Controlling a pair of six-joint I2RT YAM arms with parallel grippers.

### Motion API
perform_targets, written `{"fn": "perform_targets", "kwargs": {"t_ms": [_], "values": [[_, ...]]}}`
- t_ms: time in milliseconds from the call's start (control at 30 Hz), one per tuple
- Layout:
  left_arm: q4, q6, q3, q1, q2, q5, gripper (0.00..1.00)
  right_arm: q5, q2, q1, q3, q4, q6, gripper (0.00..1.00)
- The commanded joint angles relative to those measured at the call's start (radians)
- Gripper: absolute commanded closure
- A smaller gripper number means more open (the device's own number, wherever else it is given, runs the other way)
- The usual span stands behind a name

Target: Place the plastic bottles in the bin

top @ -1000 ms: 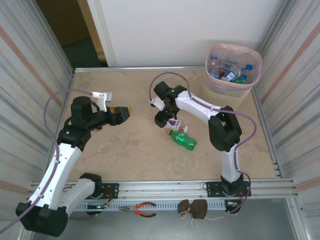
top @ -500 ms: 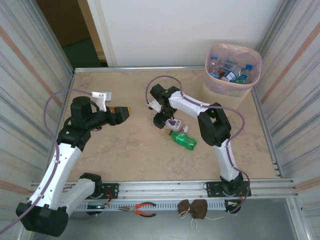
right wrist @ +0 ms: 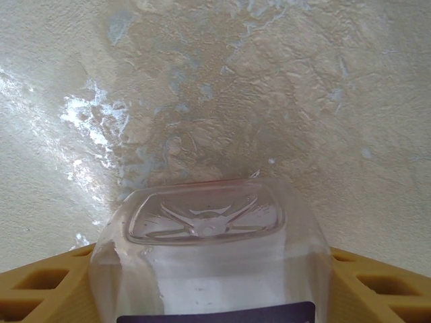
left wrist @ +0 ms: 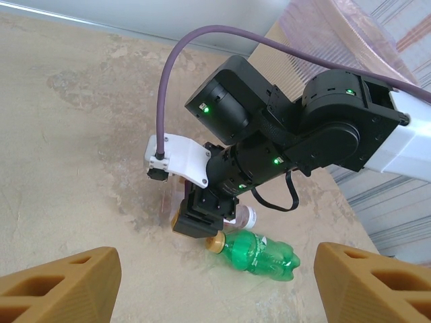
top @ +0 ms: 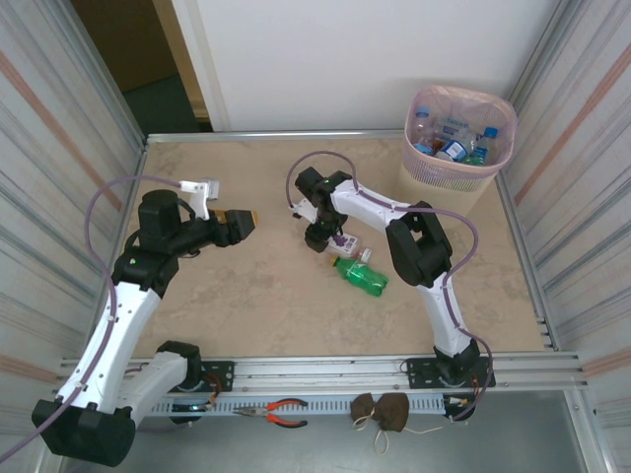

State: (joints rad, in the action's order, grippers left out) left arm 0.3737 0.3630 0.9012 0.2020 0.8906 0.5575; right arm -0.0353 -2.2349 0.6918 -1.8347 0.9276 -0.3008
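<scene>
Clear purple-labelled bottle (right wrist: pixel 205 249) sits between fingers (right wrist: pixel 40 289) of the right pincer (right wrist: pixel 212 286); grip uncertain.

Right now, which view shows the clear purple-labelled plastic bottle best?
Right wrist: the clear purple-labelled plastic bottle looms large, base-on, between the fingers of the right pincer. Top external shows its purple label, small. Left wrist catches its white cap.

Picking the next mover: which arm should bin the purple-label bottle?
Right. Its hand straddles that bottle, and the bin stands on its side. The left hand hangs open, well away from the bottle.
</scene>
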Motion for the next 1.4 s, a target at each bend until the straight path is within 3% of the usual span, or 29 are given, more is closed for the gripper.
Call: {"fn": "perform_targets", "kwargs": {"t_ms": [0,400,733,1133,1367], "values": [[0.005,-0.013,0.027,-0.012,-0.022,0.021,0.24,-0.027,0.018,-0.015,-0.025,0.023,-0.021,0.37],[-0.015,0.001,0.022,-0.012,-0.026,0.026,0.24,-0.066,0.173,-0.04,-0.018,0.014,-0.017,0.44],[-0.056,0.017,0.017,-0.012,-0.005,0.048,0.24,0.017,0.395,-0.111,-0.032,0.004,0.01,0.44],[-0.11,0.027,0.021,-0.012,0.039,0.088,0.25,0.239,0.645,-0.354,-0.147,-0.098,0.166,0.45],[-0.123,0.029,0.025,-0.012,0.055,0.095,0.25,0.394,0.716,-0.59,-0.144,-0.306,0.453,0.5]]}}
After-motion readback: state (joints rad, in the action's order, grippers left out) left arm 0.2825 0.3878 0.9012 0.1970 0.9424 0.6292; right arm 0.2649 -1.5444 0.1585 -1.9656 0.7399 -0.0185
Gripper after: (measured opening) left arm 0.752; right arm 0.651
